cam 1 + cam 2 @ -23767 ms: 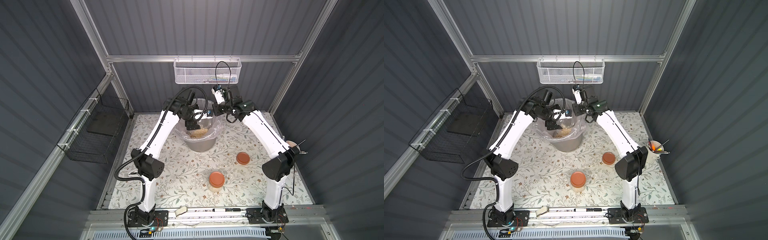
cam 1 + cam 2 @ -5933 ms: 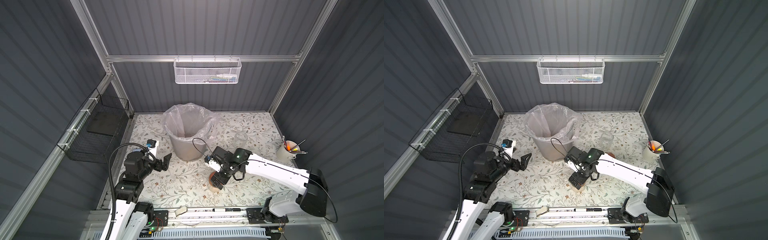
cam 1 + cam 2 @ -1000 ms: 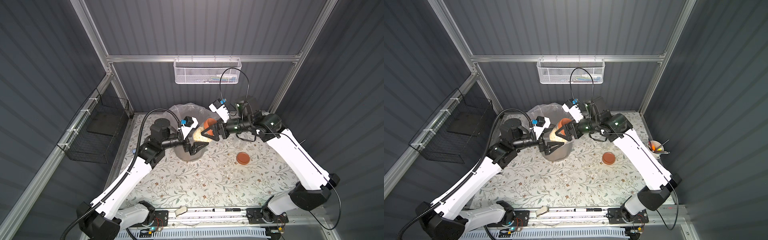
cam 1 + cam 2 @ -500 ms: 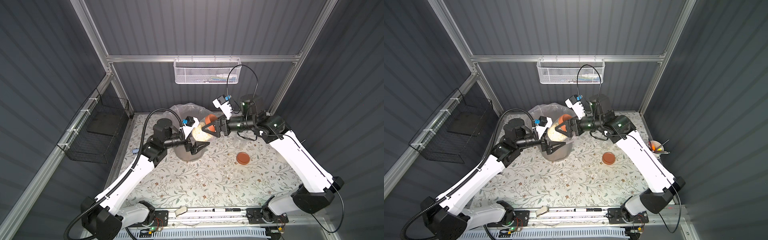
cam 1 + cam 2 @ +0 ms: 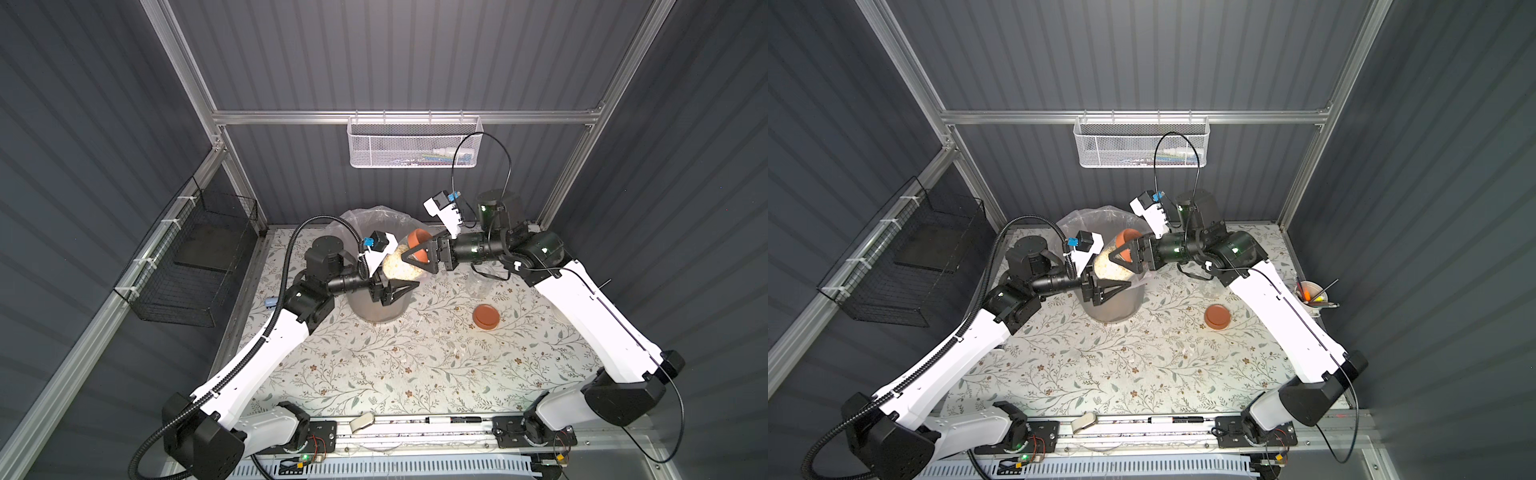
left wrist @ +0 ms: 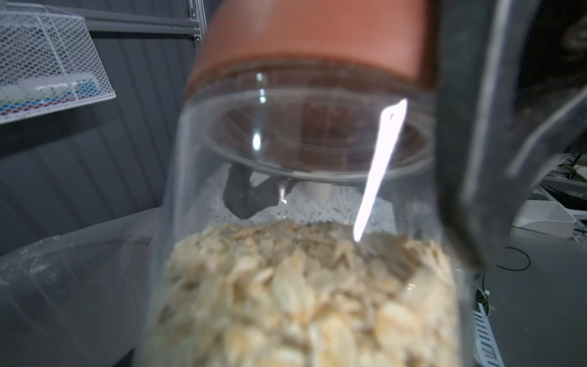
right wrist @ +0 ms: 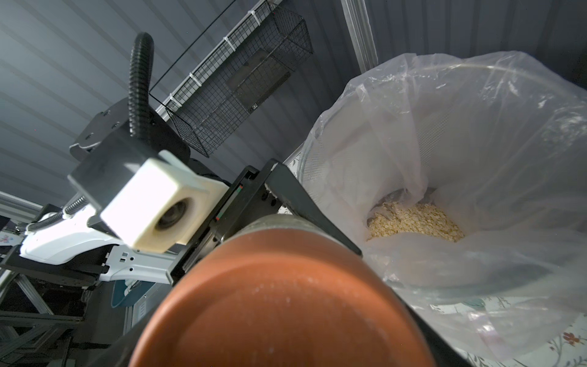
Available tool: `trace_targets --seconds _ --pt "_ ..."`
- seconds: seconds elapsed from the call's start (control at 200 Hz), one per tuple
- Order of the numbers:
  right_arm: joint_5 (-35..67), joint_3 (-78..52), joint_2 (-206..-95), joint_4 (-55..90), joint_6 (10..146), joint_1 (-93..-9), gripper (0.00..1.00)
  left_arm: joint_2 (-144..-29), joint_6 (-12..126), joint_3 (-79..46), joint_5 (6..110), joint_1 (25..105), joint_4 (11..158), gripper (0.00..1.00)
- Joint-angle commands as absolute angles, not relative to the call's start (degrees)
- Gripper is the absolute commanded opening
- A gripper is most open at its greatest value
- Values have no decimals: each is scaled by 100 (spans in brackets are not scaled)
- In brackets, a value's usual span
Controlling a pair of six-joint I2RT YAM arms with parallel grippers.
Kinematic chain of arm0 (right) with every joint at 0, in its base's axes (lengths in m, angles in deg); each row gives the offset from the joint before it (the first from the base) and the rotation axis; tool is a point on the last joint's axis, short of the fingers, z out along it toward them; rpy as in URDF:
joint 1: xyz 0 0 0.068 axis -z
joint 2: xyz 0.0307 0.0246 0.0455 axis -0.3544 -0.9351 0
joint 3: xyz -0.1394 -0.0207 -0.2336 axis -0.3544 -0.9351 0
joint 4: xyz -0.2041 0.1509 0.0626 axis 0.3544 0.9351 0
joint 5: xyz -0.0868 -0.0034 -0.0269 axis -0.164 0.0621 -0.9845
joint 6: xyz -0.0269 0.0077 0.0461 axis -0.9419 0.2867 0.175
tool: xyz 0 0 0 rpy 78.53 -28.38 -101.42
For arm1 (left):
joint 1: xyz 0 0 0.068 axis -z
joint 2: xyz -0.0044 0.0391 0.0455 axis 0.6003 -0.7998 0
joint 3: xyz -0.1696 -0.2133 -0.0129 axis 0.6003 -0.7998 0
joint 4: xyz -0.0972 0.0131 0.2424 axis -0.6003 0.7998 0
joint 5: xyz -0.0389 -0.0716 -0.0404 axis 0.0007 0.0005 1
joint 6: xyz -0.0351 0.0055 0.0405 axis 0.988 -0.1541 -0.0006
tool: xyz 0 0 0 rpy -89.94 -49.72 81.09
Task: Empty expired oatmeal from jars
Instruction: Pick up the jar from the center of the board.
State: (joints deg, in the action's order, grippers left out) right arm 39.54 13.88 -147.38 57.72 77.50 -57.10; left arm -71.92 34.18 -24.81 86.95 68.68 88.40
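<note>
A clear jar [image 5: 395,266] half full of pale oatmeal [image 6: 301,302] hangs tilted over the bin. My left gripper [image 5: 406,272] is shut on the jar's body; one finger [image 7: 305,206] lies along its side. My right gripper [image 5: 412,249] is shut on its orange lid [image 5: 415,237], which fills the right wrist view [image 7: 279,305]. In the left wrist view a right finger [image 6: 463,127] presses against the lid [image 6: 311,35]. A second jar [image 5: 478,282] stands empty on the table, with its lid [image 5: 487,316] lying loose beside it.
The grey bin [image 5: 378,309] with a clear liner holds oatmeal [image 7: 416,219] at its bottom. A white cup of pens [image 5: 1310,293] stands at the right edge. A white mesh basket [image 5: 415,143] hangs on the back wall and a black wire basket [image 5: 195,266] on the left wall.
Six seconds ago the full jar stood on the table under my right gripper. Over the last second the jar rose slightly above the bin, and my left gripper stayed at its body.
</note>
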Motion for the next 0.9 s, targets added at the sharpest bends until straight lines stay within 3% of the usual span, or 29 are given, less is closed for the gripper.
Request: trace_targets --seconds 0.0,0.125,0.275,0.325,0.47,0.56,0.896 --pt "4205 1453 -14721 5136 7848 -5721 29 -7143 3431 -2476 8824 6833 8787 67" --pt "4167 1402 -14740 5161 7855 -5720 29 -7152 3409 -2449 8792 6836 8804 40" --pt "4057 1377 -14788 5215 7805 -5715 32 -7103 3415 -2484 8683 6834 8751 0" --pt "4004 1405 -14825 5263 7780 -5722 36 -7081 3418 -2519 8633 6835 8727 0" --pt "3881 1648 -14971 5375 7681 -5707 64 -6979 3366 -2614 8416 6816 8685 0" --pt "3894 1868 -15118 5402 7679 -5692 76 -6952 3365 -2632 8408 6761 8686 0" --pt "3926 2059 -15295 5301 7724 -5652 99 -6955 3442 -2637 8537 6524 8595 0"
